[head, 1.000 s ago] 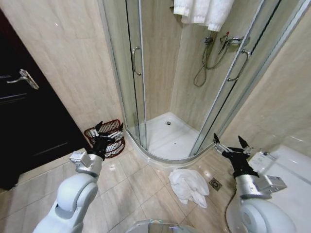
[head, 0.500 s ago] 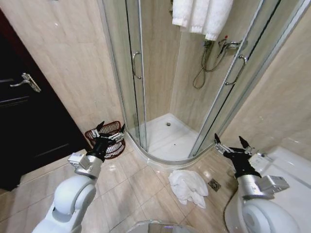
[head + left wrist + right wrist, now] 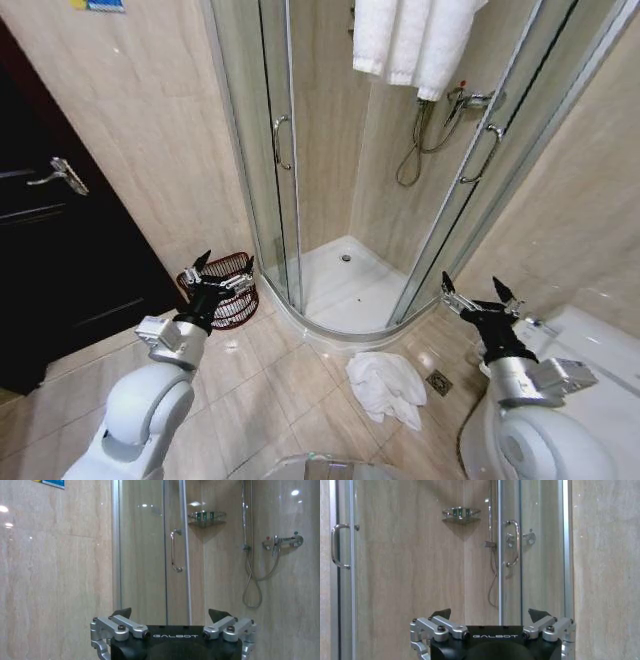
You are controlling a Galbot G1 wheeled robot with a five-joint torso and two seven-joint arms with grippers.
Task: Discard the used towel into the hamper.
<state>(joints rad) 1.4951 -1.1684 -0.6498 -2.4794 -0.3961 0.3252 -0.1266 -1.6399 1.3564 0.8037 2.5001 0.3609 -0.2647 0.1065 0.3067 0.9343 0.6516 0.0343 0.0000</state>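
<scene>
White towel (image 3: 386, 386) on floor, btwn grippers.

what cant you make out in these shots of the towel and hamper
- Hamper inside: head view, left tool and arm cover its front.
- Towel on the floor: head view, its folds hide the underside.
- Hanging towels: head view, top edge cuts them off.

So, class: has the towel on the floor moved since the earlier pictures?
No. The white towel lies just as near the floor drain as before; only the view shifted.
</scene>
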